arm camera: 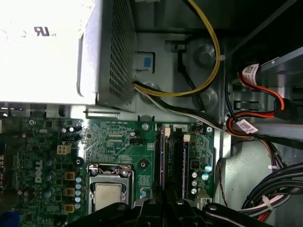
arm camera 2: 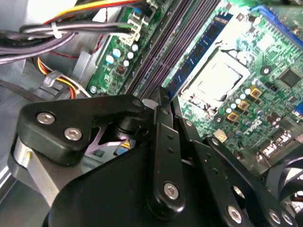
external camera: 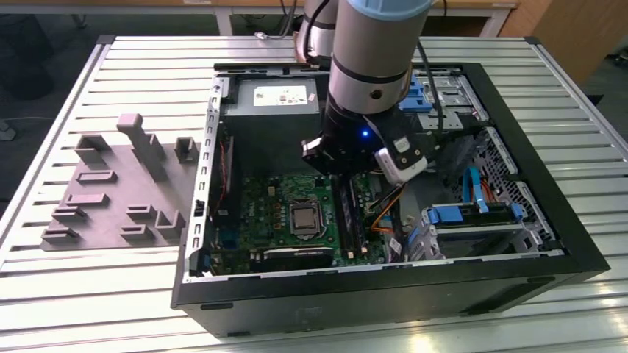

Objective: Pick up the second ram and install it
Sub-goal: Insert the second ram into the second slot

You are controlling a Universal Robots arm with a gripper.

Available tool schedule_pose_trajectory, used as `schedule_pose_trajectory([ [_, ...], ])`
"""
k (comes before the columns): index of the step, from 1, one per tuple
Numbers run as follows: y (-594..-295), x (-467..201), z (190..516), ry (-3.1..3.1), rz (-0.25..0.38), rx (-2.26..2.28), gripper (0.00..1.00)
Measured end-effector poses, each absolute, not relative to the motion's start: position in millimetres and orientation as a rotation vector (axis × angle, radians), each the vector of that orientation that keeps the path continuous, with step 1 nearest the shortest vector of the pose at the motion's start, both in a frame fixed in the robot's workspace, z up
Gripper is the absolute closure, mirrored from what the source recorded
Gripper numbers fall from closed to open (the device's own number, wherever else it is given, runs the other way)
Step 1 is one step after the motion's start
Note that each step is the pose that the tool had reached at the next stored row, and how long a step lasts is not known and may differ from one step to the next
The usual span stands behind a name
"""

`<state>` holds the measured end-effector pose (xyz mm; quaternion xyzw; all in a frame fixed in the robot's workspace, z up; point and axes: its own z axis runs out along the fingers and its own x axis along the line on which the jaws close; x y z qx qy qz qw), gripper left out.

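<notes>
My gripper (external camera: 343,176) reaches down inside the open computer case, right over the long black memory slots (external camera: 348,220) of the green motherboard (external camera: 270,209). In the second wrist view the gripper (arm camera 2: 163,101) has its black fingers drawn close together, tips pointing at the slots (arm camera 2: 161,52). A thin dark stick, the second ram (external camera: 345,194), sits edge-on between them just above the slots, mostly hidden by the fingers. The first wrist view has the gripper (arm camera: 163,204) in line with the slots (arm camera: 173,156), beside the processor socket (arm camera: 108,191).
The black case wall (external camera: 393,290) rings the work area. A grey power supply (external camera: 270,103) lies at the far end. Bundled cables (arm camera: 265,118) and blue drive brackets (external camera: 471,217) crowd the exterior view's right. A grey holder tray (external camera: 118,184) lies outside the case on the slatted table.
</notes>
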<state>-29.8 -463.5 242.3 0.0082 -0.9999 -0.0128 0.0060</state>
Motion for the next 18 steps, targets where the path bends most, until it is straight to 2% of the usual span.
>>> schedule_pose_trajectory([
  [18, -472.2, -29.5, 228.3, -3.130, -0.040, -0.006, 0.86],
])
